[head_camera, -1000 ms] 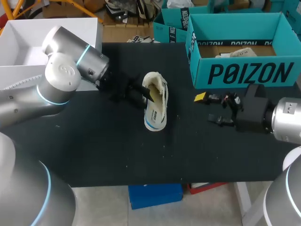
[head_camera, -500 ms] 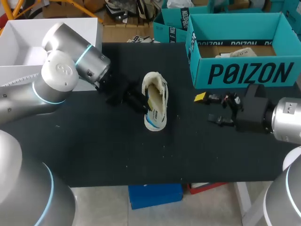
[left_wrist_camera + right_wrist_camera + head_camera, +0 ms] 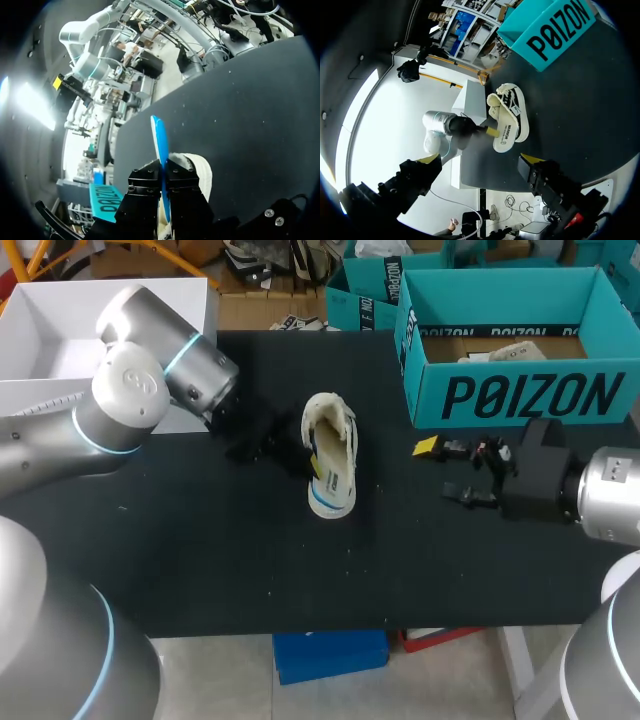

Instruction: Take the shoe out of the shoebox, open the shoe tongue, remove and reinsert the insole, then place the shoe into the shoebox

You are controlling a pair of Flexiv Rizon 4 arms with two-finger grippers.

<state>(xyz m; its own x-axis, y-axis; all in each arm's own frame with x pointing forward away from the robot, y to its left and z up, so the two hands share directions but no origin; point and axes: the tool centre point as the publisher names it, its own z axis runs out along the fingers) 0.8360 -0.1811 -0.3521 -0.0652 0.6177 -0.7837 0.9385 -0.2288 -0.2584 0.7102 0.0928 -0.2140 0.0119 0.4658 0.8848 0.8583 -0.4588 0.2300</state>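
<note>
Left gripper (image 3: 163,174) jaws pinch a thin blue insole (image 3: 159,135); right gripper (image 3: 480,161) jaws spread wide
White fabric sneaker (image 3: 331,468) on the black table (image 3: 200,560), just under the left jaws, well apart from the right

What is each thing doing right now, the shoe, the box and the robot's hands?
shoe: out of the box, standing on its sole.
shoebox: open.
left gripper: shut on the insole.
insole: pinched at the shoe's opening.
right gripper: open, empty, apart from the shoe.
</note>
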